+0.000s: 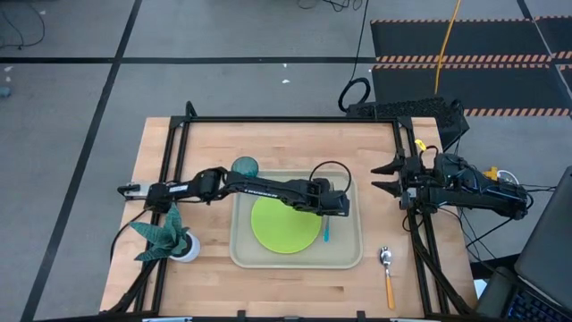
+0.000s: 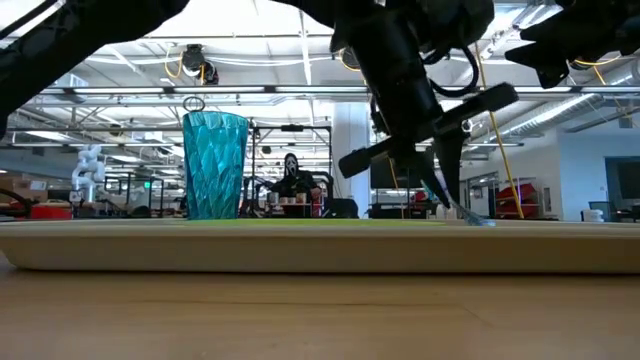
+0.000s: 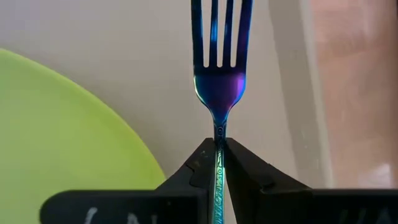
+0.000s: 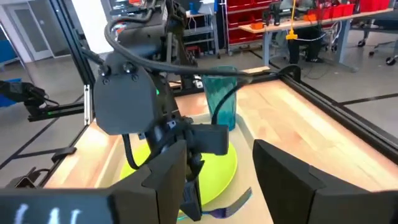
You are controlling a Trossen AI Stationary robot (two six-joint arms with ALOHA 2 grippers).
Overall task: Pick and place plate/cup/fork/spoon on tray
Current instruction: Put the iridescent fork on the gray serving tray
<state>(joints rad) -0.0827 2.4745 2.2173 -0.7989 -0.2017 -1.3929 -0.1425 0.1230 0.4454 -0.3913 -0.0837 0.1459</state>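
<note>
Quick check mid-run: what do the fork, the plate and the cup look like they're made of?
Fork: metal with an iridescent blue-purple finish; it shines and shifts colour along the tines.
Plate: likely plastic, matte lime green, evenly coloured with no glare.
Cup: translucent teal, faceted walls let light through; plastic or glass, hard to tell.

My left arm stretches far across toward the right, wrist bent downward, its claw (image 1: 327, 225) pinched narrow around a slim handle. My right arm waits at the desk's right edge, its claw (image 1: 387, 177) partly open, holding nothing.
</note>
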